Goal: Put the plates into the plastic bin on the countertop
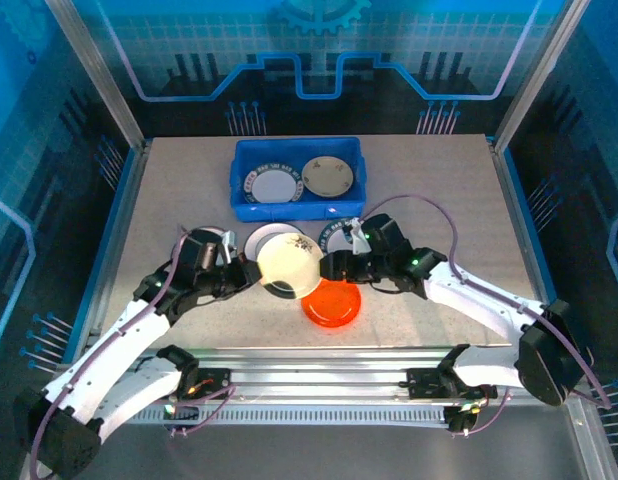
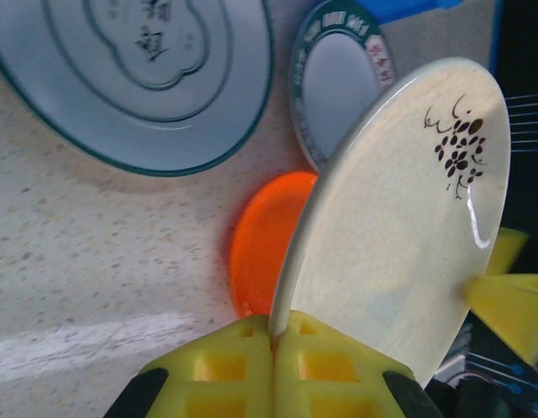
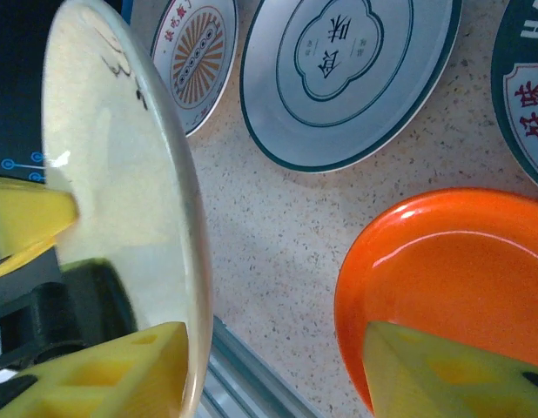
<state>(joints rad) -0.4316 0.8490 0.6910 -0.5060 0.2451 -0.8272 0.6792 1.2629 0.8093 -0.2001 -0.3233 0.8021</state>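
Yellow fingers [image 2: 243, 370] of the left gripper [image 2: 273, 335] sit closest, pressed together on the rim of one cream plate [image 2: 400, 226] with a dark grape sprig painted on it. That plate is tilted, face up, lifted off the surface [image 1: 169, 200], just left of the orange plate [image 1: 332, 303] and partly over it in the top view.

Right gripper [image 3: 278, 335]: jaws spread wide. One finger is just beside the cream plate's rim, the other hangs over the orange plate. Cannot tell whether the near finger touches the rim.

Counts, placed from the orange plate:
- 1 orange plate, flat on the surface, nearest the arm bases.
- 1 grey-white plate [image 3: 347, 78] with thin teal outlines and characters in the middle, flat, just beyond and left of the orange one.
- 1 teal-rimmed plate [image 3: 521, 96] with red lettering, flat, just beyond the orange one, close to its edge.
- 1 sunburst plate [image 3: 192, 57], flat, farther from the orange one than the grey-white plate, just beside that plate.
- 1 plastic bin [image 1: 236, 180], blue, well beyond the orange plate at the far side of the surface.
- 2 plates in the bin, flat, side by side: a dark-rimmed plate [image 1: 272, 185] on the left, a pale plate [image 1: 329, 176] on the right.

Seven plates total: one held, four on the surface, two binned.
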